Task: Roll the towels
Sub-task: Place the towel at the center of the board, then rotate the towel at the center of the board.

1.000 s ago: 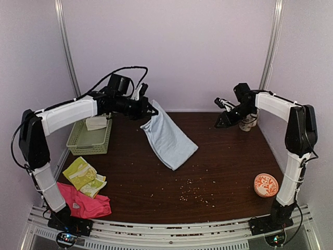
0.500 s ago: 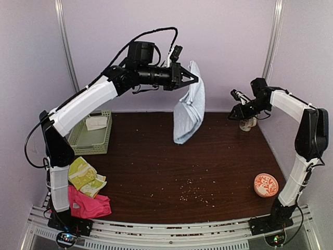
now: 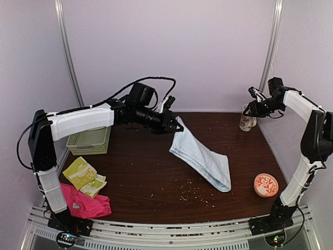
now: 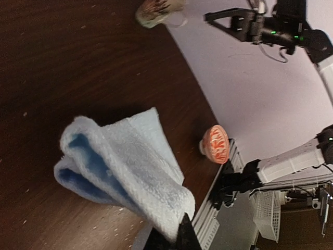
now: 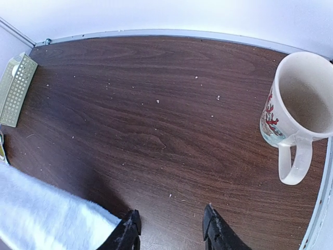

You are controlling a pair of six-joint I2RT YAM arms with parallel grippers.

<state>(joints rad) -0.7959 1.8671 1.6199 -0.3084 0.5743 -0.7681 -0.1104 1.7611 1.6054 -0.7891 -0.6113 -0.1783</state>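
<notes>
From above, your left arm reaches high across the table (image 3: 145, 182) with its elbow bent. The left hand (image 3: 174, 126) is clenched on one corner of the pale blue towel (image 3: 203, 156), a long, soft folded strip hanging toward the orange patterned bowl (image 3: 266, 185). Your right arm is raised, its right hand (image 3: 252, 108) near the mug (image 3: 246, 123).

The left wrist view shows the towel as thick, fluffy terry, doubled over, its corner pinched by dark fingers (image 4: 183, 234).

From your right wrist, the right hand's jaws stand apart and empty above dark wood grain, with the glossy handled mug to the right.
</notes>
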